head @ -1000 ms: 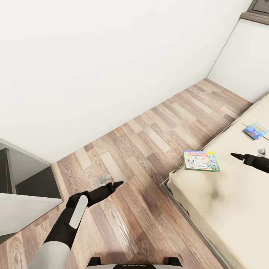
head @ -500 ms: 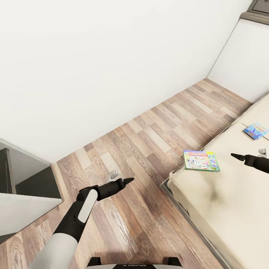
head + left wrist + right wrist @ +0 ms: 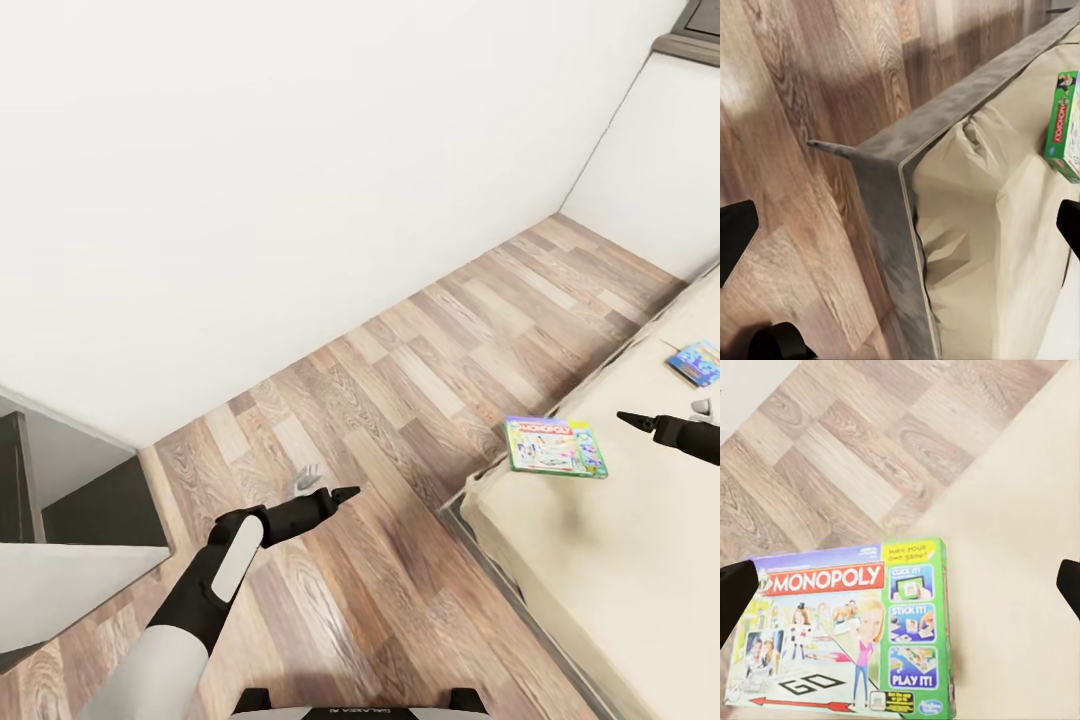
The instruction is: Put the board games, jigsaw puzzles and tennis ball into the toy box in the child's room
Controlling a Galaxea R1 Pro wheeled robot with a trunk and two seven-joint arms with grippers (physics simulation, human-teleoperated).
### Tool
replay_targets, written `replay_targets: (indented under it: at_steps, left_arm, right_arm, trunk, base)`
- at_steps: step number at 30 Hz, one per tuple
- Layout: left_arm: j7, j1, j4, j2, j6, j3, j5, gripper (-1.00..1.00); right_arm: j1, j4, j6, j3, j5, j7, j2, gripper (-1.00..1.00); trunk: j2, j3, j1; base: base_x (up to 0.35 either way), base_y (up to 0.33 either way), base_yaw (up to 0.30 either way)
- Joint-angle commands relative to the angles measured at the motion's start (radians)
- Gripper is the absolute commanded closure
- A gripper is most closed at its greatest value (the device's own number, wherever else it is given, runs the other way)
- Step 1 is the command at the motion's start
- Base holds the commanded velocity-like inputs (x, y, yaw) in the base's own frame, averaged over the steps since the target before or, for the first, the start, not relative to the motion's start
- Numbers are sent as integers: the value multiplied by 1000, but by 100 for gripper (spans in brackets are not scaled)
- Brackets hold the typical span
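Observation:
Two board games lie on the beige bed [image 3: 600,570]. The green-edged Monopoly box [image 3: 555,446] sits near the bed's corner, and the smaller blue one [image 3: 697,362] lies farther back at the right edge. My right gripper [image 3: 660,412] hovers open over the mattress, just right of the Monopoly box [image 3: 855,630]. My left gripper [image 3: 330,485] hangs open above the wood floor, left of the bed's corner [image 3: 900,165]; the Monopoly box [image 3: 1061,127] shows beyond that corner. The toy box, the jigsaw puzzles and the tennis ball are out of view.
A corner of the table's dark-grey wing with its white panel [image 3: 70,560] stands at the far left. White walls [image 3: 300,180] close off the strip of wood-plank floor [image 3: 400,380] between table and bed. The bed's grey frame [image 3: 881,225] juts out at floor level.
The left gripper has reached forward and to the right over the floor. The whole view has shifted slightly, so the bed and boxes sit a little lower and further right. The right arm holds its place.

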Motion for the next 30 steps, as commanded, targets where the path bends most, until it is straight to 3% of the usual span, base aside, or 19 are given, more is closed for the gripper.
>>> replay_targets:
  at_steps: [1, 14, 30]
  left_arm:
    - [-1, 0, 0, 0, 5, 1, 4, -100]
    - [-20, -1, 28, 1, -12, -1, 5, -100]
    - [-29, -1, 35, 1, -18, 0, 3, -100]
  right_arm:
    - [-1, 0, 7, -2, -4, 2, 0, -100]
    - [-1, -3, 14, -2, -21, 2, 0, -100]
    - [-1, -15, 45, -3, -32, 2, 0, -100]
  trunk:
    - [0, -1, 0]
    - [0, -1, 0]
    - [0, -1, 0]
  base:
    - [221, 176, 0]
    - [247, 210, -52]
    - [109, 95, -236]
